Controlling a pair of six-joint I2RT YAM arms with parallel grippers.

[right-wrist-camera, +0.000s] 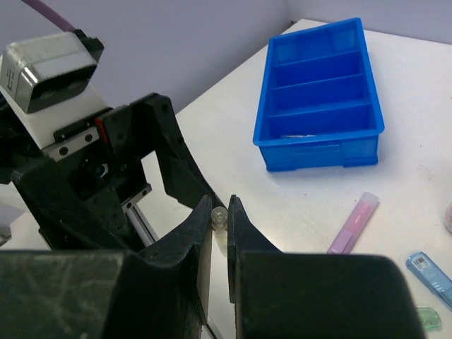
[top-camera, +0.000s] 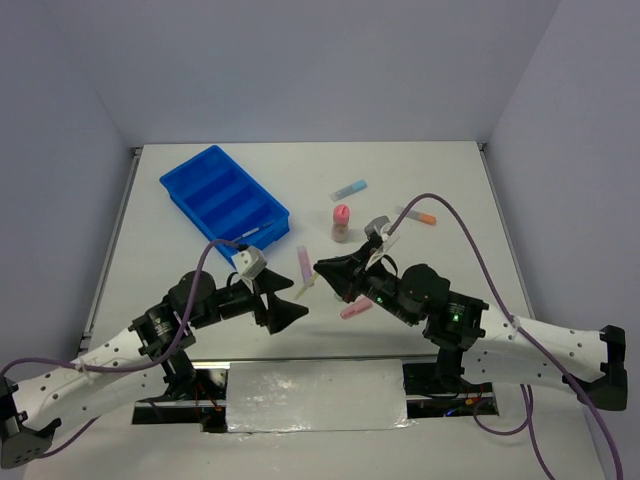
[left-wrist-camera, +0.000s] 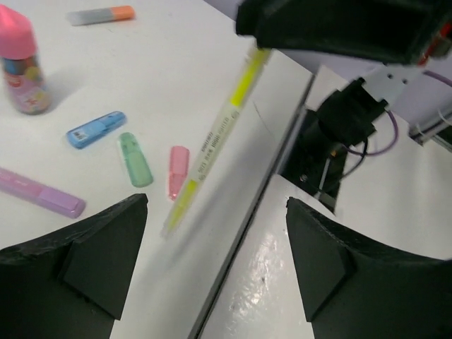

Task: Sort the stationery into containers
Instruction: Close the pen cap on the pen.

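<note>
White tabletop (top-camera: 450, 170) between pale grey walls, seen from above. A blue four-compartment tray (top-camera: 225, 195) sat at the far left. Near the front middle, the left gripper (top-camera: 288, 300) and right gripper (top-camera: 320, 270) met tip to tip, with a yellow highlighter pen (top-camera: 306, 287) between them. Beyond them lay a purple stick (top-camera: 304, 264), a pink-capped bottle (top-camera: 341, 222), a blue stick (top-camera: 349, 189) and an orange-capped stick (top-camera: 416, 214). A pink stick (top-camera: 355, 310) lay beside the right arm.

From the left wrist, the left gripper's fingers (left-wrist-camera: 92, 261) were spread wide on either side of the highlighter, not touching it. The pen hung slanted above the table, its upper end in the right gripper. A green stick (left-wrist-camera: 134, 159) lay between the blue and pink ones.

From the right wrist, the right gripper's fingers (right-wrist-camera: 194, 240) pinched the highlighter's pale tip. The tray stood beyond, a thin pale item (right-wrist-camera: 300, 134) in its nearest compartment.
</note>
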